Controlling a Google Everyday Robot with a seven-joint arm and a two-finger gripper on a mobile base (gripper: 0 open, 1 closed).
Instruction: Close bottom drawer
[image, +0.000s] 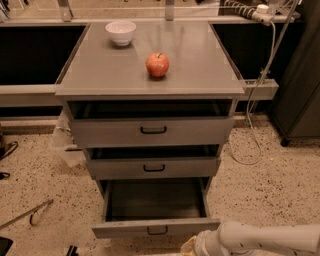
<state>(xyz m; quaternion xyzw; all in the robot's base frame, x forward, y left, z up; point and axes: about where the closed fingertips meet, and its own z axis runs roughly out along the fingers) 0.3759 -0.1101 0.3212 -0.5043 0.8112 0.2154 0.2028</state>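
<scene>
The bottom drawer (155, 227) of the grey cabinet is pulled far out, showing its dark inside and a small black loop handle on its front. My white arm reaches in from the lower right. The gripper (192, 247) is at the frame's bottom edge, just below and right of the drawer front, near its right corner. Its tips are cut off by the frame edge.
The middle drawer (152, 167) and top drawer (152, 131) stand slightly open. A red apple (157, 64) and a white bowl (120, 32) sit on the cabinet top (200, 70). A white cable (257, 125) hangs at the right beside a dark cabinet (300, 90). Speckled floor lies around.
</scene>
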